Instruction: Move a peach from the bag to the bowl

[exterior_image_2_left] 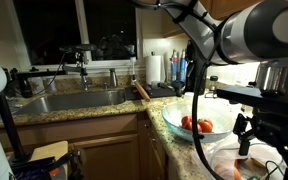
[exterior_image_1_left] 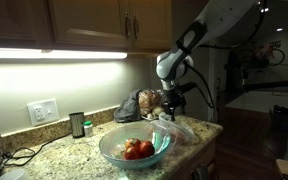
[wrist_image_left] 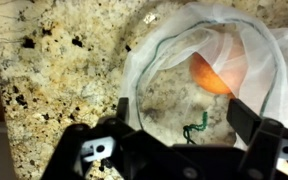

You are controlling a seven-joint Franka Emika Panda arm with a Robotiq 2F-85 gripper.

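Observation:
A clear glass bowl (exterior_image_1_left: 134, 150) on the granite counter holds several red tomatoes (exterior_image_1_left: 137, 149); it also shows in an exterior view (exterior_image_2_left: 196, 122). A translucent plastic bag (wrist_image_left: 239, 50) lies on the counter beside the bowl, with one orange peach (wrist_image_left: 212, 75) inside it and a green twist tie (wrist_image_left: 194, 126) at its mouth. My gripper (wrist_image_left: 184, 115) is open just above the bag's opening, a finger on each side, with nothing between them. It also shows in both exterior views (exterior_image_1_left: 171, 106) (exterior_image_2_left: 254, 142), hovering over the bag (exterior_image_1_left: 180, 128).
A brown bag (exterior_image_1_left: 134, 103) sits behind the bowl. A small can (exterior_image_1_left: 77, 124) and a wall outlet (exterior_image_1_left: 42, 112) are further along the counter. A sink (exterior_image_2_left: 74, 100) and a paper towel roll (exterior_image_2_left: 156, 68) lie beyond the bowl. The counter edge is close to the bag.

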